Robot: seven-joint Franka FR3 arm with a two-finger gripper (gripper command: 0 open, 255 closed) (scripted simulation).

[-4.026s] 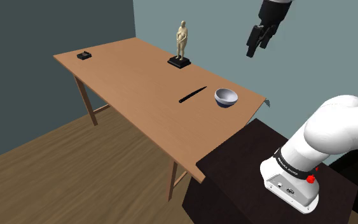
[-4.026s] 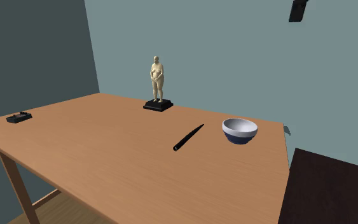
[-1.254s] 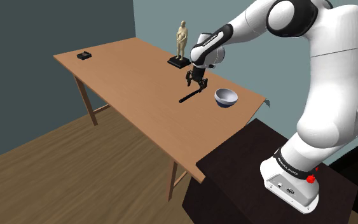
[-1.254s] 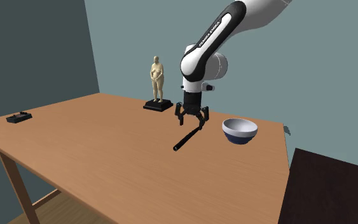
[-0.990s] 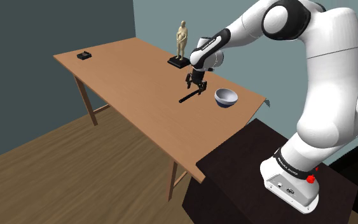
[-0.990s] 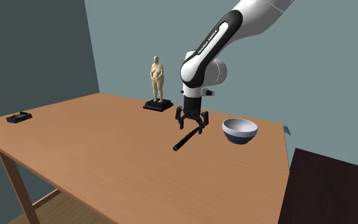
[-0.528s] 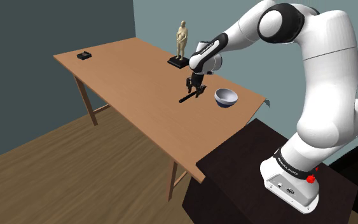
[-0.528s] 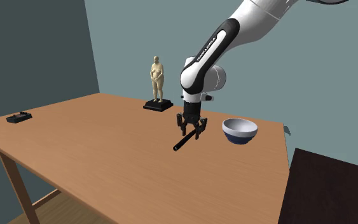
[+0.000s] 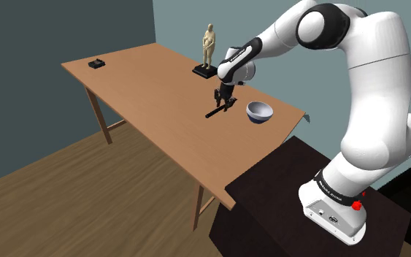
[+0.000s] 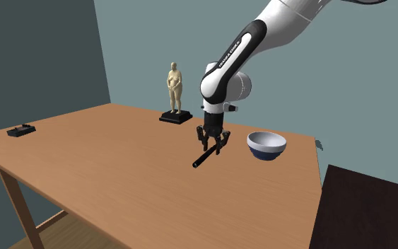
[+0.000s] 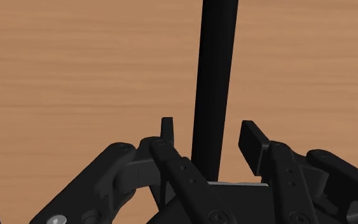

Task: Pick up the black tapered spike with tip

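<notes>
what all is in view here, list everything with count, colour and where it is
table: one, brown wood, middle of the shoulder view
spike: one, black, flat on the table between the gripper's fingers, untouched
bowl: one, white inside and blue outside, on the table beside the spike
figurine: one, beige on a black base, near the table's wall edge
small black object: one, far table corner
stand: one, dark box, shoulder view's lower right
arm: one, white, reaching over the table
gripper: one, black, open, straddling the spike
</notes>
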